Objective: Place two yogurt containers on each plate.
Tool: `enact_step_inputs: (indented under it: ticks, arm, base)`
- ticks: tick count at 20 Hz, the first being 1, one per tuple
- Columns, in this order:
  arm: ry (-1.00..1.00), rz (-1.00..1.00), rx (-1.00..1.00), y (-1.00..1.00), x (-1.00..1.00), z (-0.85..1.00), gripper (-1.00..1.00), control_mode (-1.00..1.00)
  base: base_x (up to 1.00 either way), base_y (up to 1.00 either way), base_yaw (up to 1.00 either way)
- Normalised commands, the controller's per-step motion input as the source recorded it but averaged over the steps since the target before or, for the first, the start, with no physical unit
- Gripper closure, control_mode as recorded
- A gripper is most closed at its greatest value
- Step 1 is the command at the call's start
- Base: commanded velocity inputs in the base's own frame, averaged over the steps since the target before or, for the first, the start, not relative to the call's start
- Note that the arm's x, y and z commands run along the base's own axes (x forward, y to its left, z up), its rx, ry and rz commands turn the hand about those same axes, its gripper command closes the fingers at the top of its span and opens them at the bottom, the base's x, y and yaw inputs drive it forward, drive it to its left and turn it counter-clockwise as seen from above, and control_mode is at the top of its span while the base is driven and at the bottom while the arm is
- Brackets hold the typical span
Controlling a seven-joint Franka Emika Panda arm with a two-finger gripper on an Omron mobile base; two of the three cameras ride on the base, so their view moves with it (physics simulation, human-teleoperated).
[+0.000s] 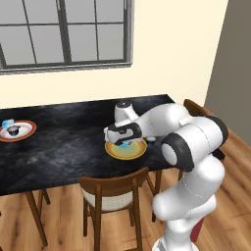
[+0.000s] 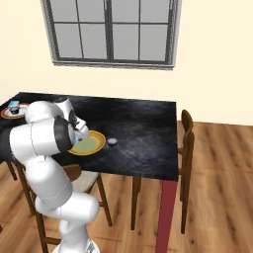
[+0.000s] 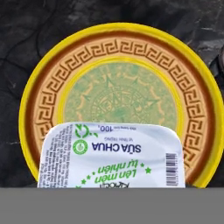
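Observation:
My gripper is shut on a light blue squarish yogurt container and holds it just over the yellow-orange plate. In the hand view my grey fingers cover the lower part of the container's printed white lid, with the plate's patterned rim and its green centre beyond it. A small round yogurt container stands on the table just right of that plate. Far left, the white plate with a red-brown rim carries a light blue container and a dark-topped round one.
The black marble table runs along the window wall. A wooden chair is tucked under its near edge below the yellow plate. Another chair stands at the table's right end.

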Motion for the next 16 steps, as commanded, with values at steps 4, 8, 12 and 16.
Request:
enact_step_inputs:
  ticks: [4, 8, 12, 16]
  arm:
    - [0.00, 0.00, 0.07, 0.01, 0.13, -0.13, 1.00, -1.00]
    - [0.02, 0.00, 0.08, 0.08, 0.11, -0.24, 1.00, -1.00]
    - [0.03, 0.00, 0.10, 0.01, 0.03, -0.24, 1.00, -1.00]
    - [0.00, 0.00, 0.10, 0.00, 0.02, -0.16, 1.00, -1.00]
  base:
    - [0.00, 0.00, 0.00]
    - [0.00, 0.00, 0.00]
    - [0.00, 0.00, 0.00]
    - [0.00, 0.00, 0.00]
